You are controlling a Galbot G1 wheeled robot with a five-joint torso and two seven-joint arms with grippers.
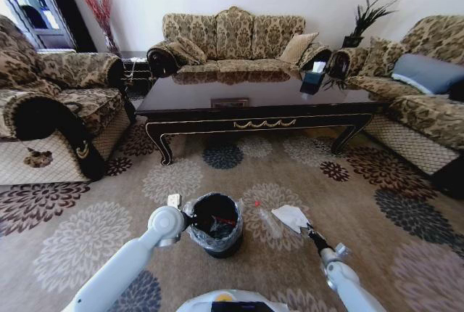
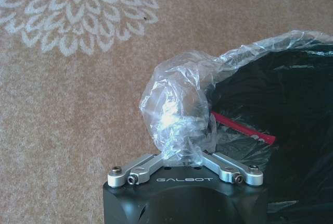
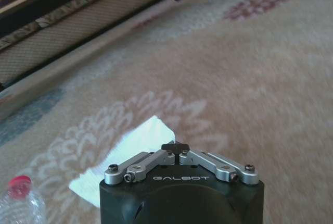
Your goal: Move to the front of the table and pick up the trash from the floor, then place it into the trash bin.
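The left end effector [image 2: 182, 153] is pinching the trash bin [image 1: 216, 225] liner on the rug, while the right end effector [image 3: 177, 146] is holding the white paper [image 3: 125, 153] beside the bottle [image 1: 265, 219].

- The tan carpet with large flower medallions [image 1: 341, 254] carries everything.
- A small round black trash bin with a translucent liner [image 1: 215, 226] stands on it.
- Beside the bin lie a clear plastic bottle with a red cap [image 1: 265, 218] and a crumpled white paper sheet [image 1: 291, 217].
- A long glossy dark brown coffee table [image 1: 254, 101] stands farther back.
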